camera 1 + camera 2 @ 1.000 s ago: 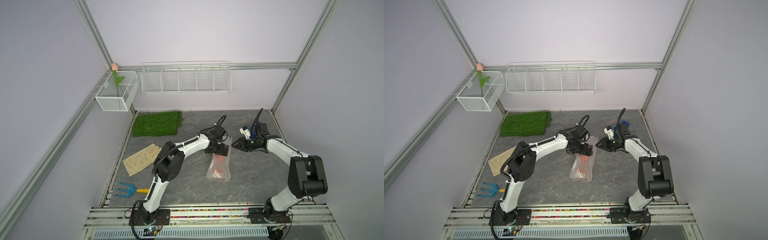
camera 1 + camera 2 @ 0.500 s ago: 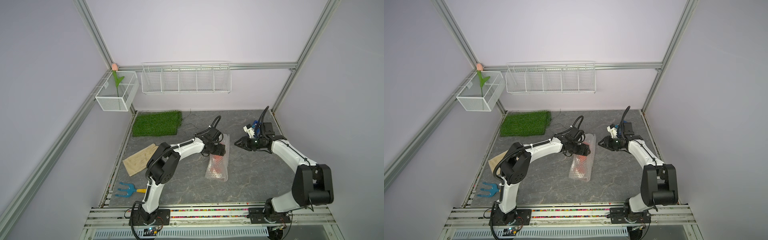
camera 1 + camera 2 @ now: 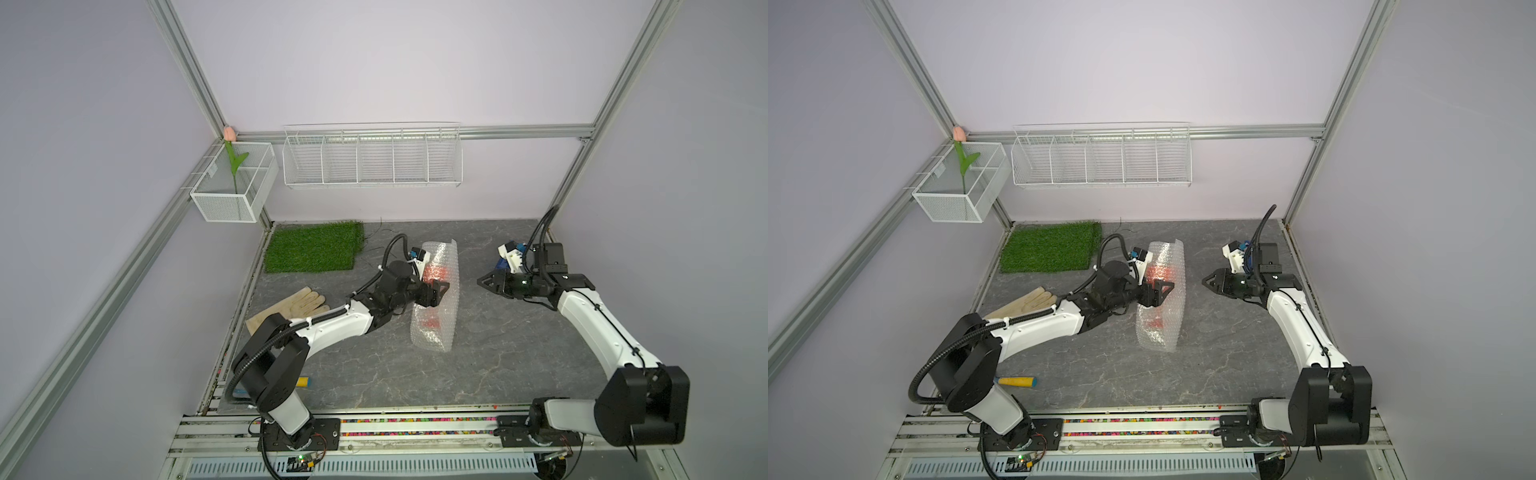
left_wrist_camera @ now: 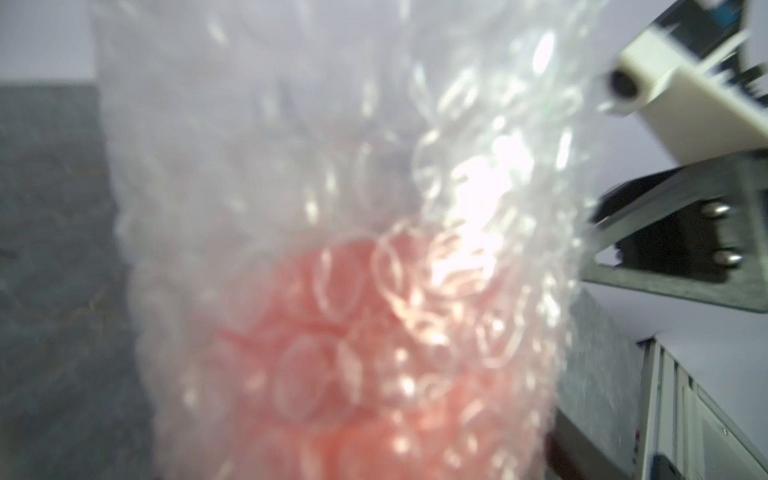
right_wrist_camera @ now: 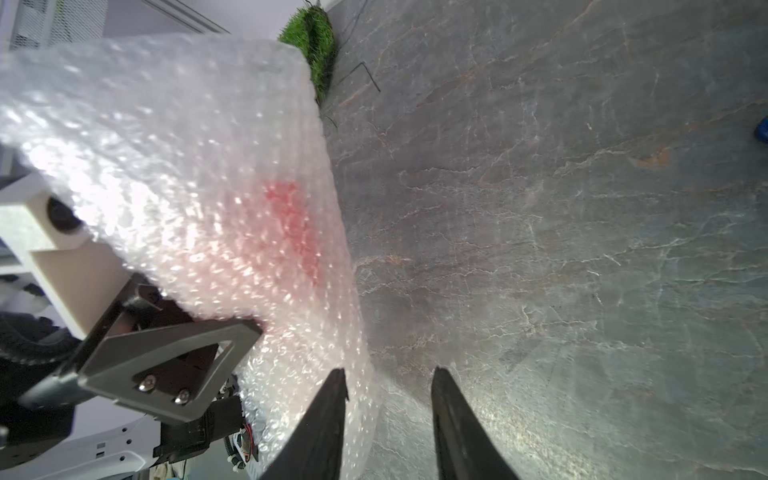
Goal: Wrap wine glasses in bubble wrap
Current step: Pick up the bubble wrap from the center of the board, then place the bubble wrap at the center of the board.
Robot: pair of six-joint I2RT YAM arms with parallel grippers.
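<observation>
The right gripper [image 3: 482,282] has drawn back toward the right of the frame. A clear gap now separates it from the left gripper [image 3: 436,293], which it nearly met a second ago. The wrap [image 3: 436,332] reaches further up the frame, its far end now standing up. The left gripper sits over the wrap's middle instead of at its upper end. The left arm [image 3: 332,328] has risen and shifted leftward, hiding all of the rake [image 3: 305,381] but its yellow handle tip.
</observation>
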